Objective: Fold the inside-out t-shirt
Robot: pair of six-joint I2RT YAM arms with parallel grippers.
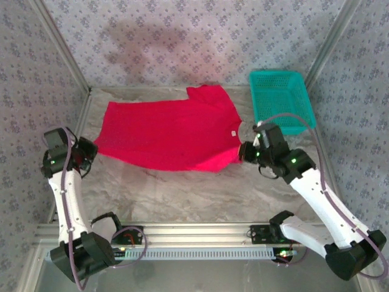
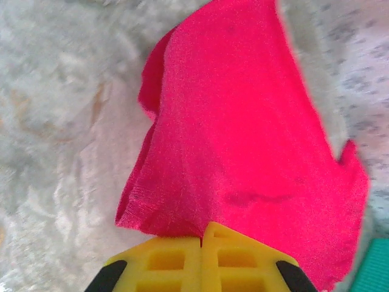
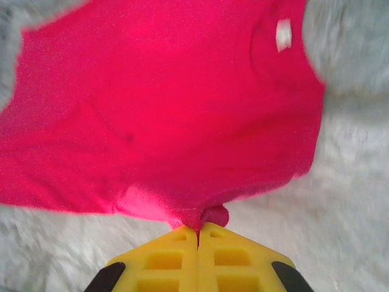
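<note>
The bright red inside-out t-shirt (image 1: 170, 131) is stretched sideways across the middle of the table, a small white tag (image 1: 232, 132) near its right end. My left gripper (image 1: 91, 152) pinches the shirt's left edge; in the left wrist view the yellow fingertips (image 2: 182, 255) are pressed together on the red cloth (image 2: 243, 134). At the right end my right gripper (image 1: 242, 152) is shut on a bunched corner of the shirt (image 3: 164, 109), with the tag (image 3: 283, 34) at the upper right of that view. The cloth hangs lifted between the two grippers.
A teal plastic mesh basket (image 1: 281, 100) stands at the back right, just behind my right wrist, and its corner (image 2: 374, 267) shows in the left wrist view. Crinkled whitish sheeting (image 1: 182, 194) covers the table. Patterned walls close in the back and sides.
</note>
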